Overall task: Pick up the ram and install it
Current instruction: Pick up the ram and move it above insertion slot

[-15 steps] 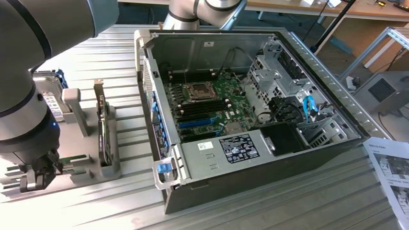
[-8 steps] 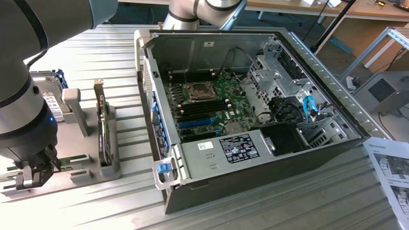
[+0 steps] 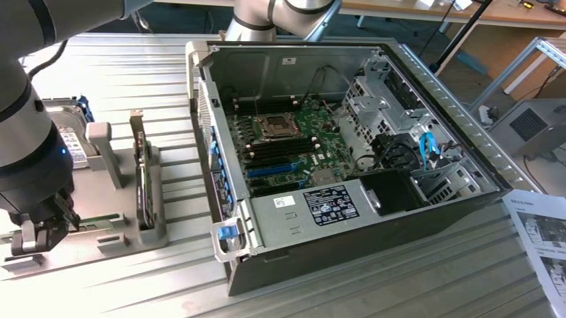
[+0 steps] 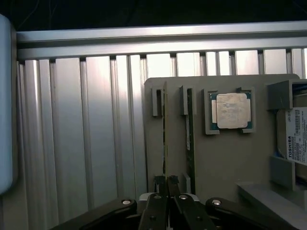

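Note:
The ram (image 4: 164,139) is a thin green stick held in my gripper, lifted out of its slot in the grey holder (image 4: 225,163). In the wrist view my gripper (image 4: 166,181) sits at the stick's near end, its two dark fingers shut on the stick's edge. A second thin stick (image 4: 190,129) stands in the parallel slot beside it. In the exterior view the gripper (image 3: 40,238) is low over the holder at the far left, with the green ram (image 3: 99,226) running out from it. The motherboard's black slots (image 3: 278,147) lie inside the open computer case (image 3: 221,73).
A square silver processor (image 4: 231,111) and a hard drive (image 4: 296,134) rest on the same holder. An upright card with a metal bracket (image 3: 142,179) stands between the holder's posts and the case. The case has tall walls. A printed sheet (image 3: 539,232) lies at the exterior view's right.

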Controlling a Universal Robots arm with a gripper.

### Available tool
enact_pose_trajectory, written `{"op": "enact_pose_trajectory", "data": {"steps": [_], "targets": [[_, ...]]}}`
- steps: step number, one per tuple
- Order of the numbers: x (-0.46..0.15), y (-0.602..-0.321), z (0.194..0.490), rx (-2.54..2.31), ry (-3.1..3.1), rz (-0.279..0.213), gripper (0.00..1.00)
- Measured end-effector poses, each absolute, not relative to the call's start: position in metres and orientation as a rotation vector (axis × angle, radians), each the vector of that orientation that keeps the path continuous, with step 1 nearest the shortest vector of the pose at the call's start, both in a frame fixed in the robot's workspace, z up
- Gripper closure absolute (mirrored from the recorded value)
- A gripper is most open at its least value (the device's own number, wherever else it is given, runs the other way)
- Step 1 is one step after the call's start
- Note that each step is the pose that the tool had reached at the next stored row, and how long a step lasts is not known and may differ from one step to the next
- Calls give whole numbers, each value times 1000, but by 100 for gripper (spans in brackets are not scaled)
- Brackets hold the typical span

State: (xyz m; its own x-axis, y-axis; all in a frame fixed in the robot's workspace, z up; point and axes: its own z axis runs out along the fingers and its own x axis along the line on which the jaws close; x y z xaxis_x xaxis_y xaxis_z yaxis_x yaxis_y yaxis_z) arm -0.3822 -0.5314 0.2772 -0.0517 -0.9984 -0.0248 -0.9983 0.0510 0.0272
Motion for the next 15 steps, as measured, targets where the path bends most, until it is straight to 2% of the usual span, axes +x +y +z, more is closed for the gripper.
{"op": "enact_pose_trajectory", "data": {"steps": [15], "targets": [[-381, -531, 305, 2164, -2275, -58, 88]]}}
